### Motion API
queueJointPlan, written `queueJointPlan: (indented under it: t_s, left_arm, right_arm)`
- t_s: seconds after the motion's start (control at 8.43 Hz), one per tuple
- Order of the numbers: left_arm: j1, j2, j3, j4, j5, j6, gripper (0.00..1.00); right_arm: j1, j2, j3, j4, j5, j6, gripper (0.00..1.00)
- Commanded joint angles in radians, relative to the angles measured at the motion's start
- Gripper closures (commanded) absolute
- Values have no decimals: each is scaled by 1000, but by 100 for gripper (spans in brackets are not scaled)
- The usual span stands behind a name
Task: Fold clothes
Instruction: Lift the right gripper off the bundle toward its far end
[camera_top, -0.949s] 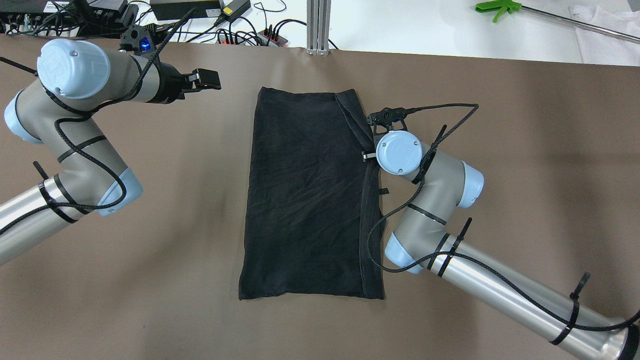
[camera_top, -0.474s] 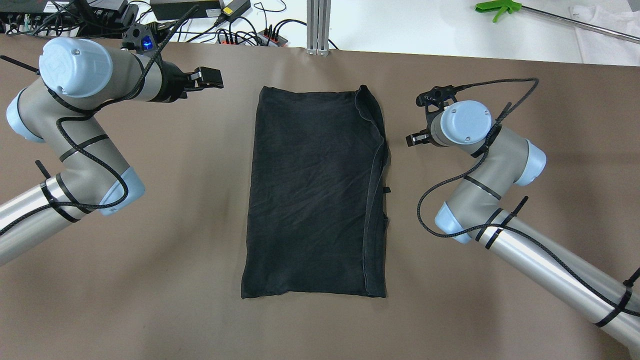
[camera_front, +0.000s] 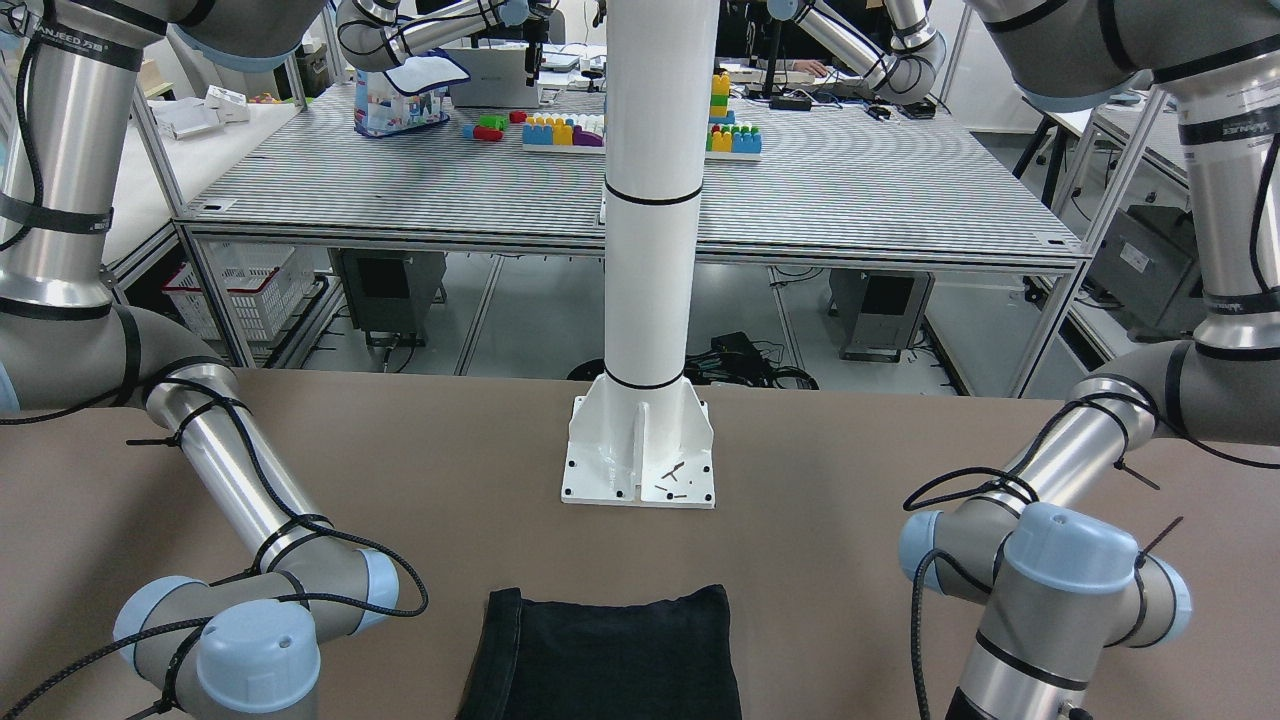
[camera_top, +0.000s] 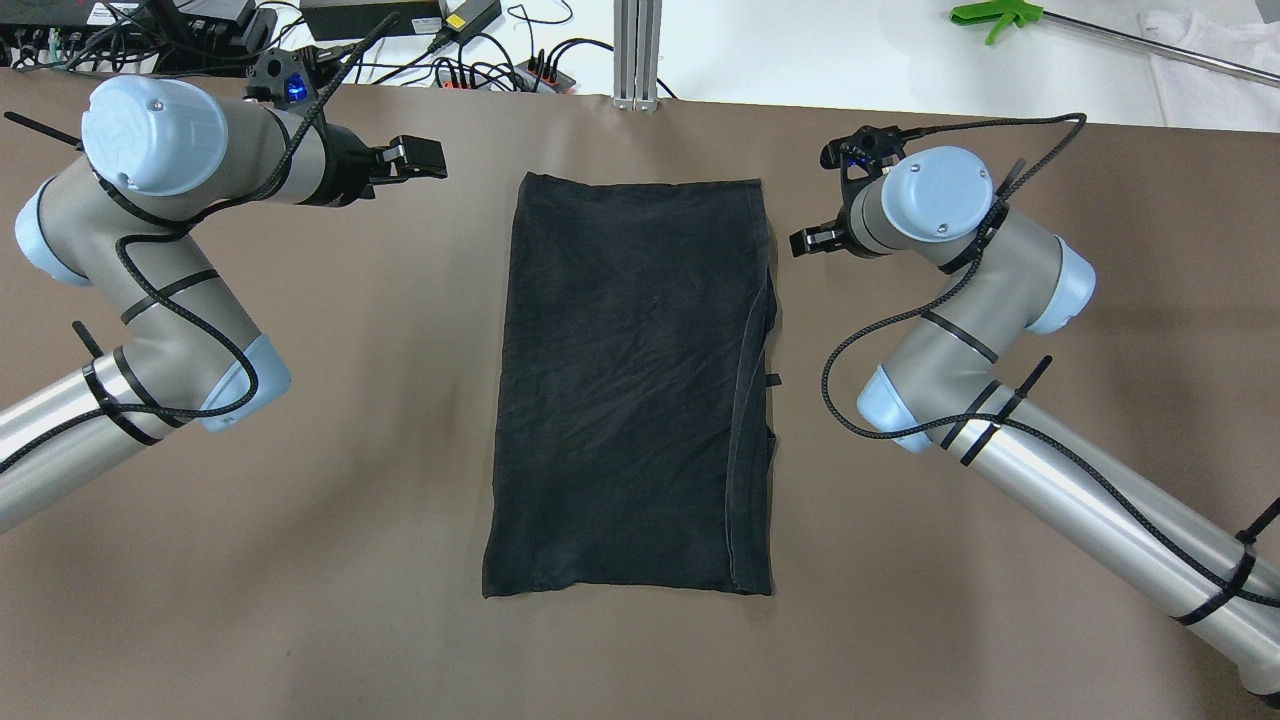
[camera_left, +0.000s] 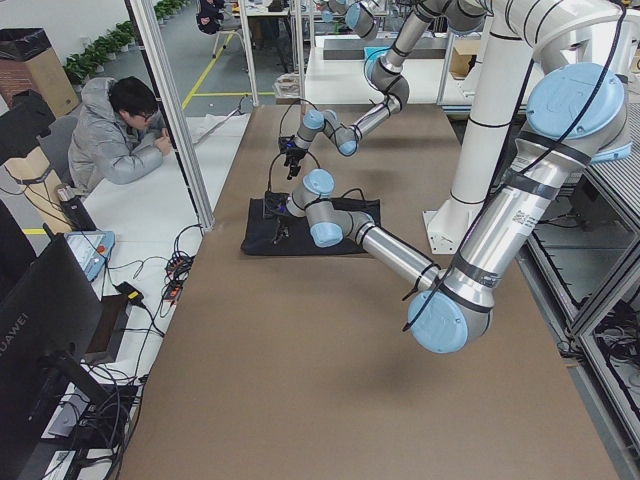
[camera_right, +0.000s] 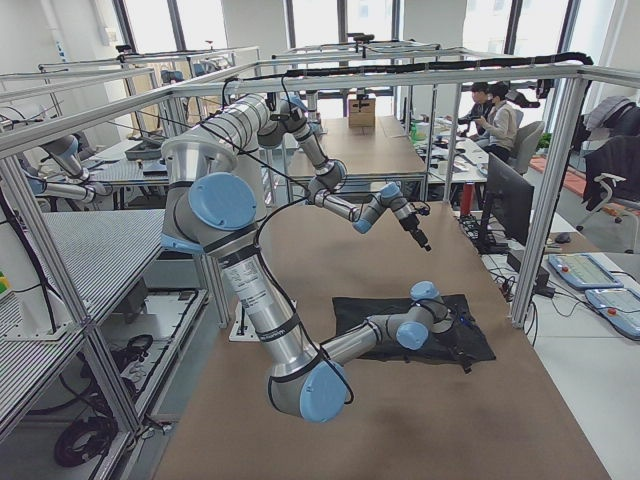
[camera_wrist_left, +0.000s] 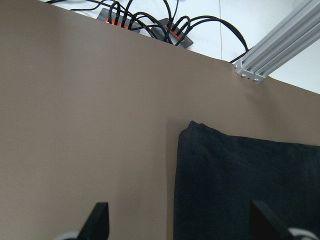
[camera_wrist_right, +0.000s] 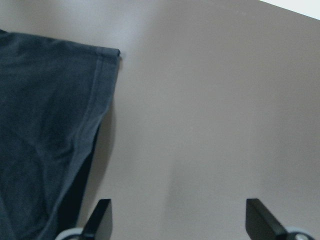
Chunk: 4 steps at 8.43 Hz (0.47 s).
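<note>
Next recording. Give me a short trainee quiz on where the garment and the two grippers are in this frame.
1. Fill in: the left gripper and the right gripper both have their jaws ____.
2. Where is the garment? A) spread flat on the table between the two arms; B) bunched under the left arm; C) hanging off the table's edge.
3. True or false: the right gripper is holding a corner of the garment.
Key: 1 open; 2 A; 3 false. It is beside the garment and not touching it.
</note>
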Motion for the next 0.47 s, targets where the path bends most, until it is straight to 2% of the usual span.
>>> queueJointPlan:
  t_s: [0.0,0.36]
  left_arm:
    - [0,0,1,0,1,0,0]
    - [2,1,1,0,1,1,0]
  right_arm:
    - [-31,46,-4,-5,-7,89,6]
    - [-132,29,18,-4,-7,272,6]
